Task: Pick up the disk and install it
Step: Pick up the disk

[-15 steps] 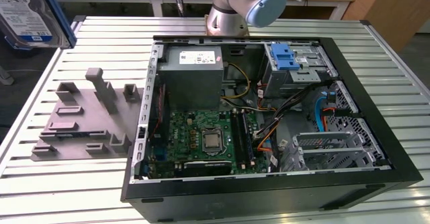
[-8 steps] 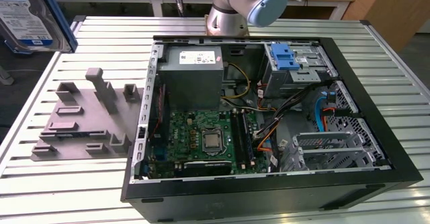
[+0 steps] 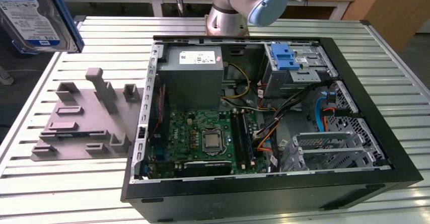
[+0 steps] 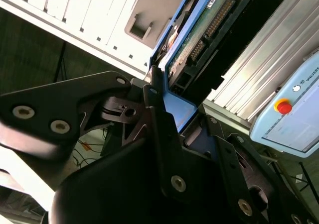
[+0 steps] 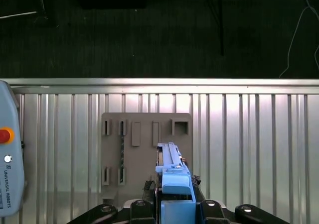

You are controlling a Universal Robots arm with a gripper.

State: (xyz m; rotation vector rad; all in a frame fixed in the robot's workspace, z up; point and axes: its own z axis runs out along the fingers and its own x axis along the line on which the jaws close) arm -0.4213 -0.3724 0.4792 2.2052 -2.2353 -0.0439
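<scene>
The disk (image 3: 33, 17), a silver-grey drive with a blue-and-white label and a blue carrier frame, hangs high above the table at the exterior view's far left, well clear of the open computer case (image 3: 376, 148). In the second wrist view my gripper (image 4: 182, 112) is shut on the disk (image 4: 209, 30), with its black fingers (image 4: 155, 104) pressed on the blue frame. The first wrist view looks along the disk (image 5: 172, 167) edge-on, clamped in the gripper (image 5: 175, 200) above the grey fixture plate (image 5: 144, 134).
The case lies open on the slatted metal table (image 3: 80, 183), showing a motherboard (image 3: 201, 138), a grey power supply box (image 3: 195, 73) and a drive cage with a blue latch (image 3: 285, 58). A grey fixture (image 3: 87, 118) stands beside the case. A teach pendant (image 5: 7, 169) lies on the table.
</scene>
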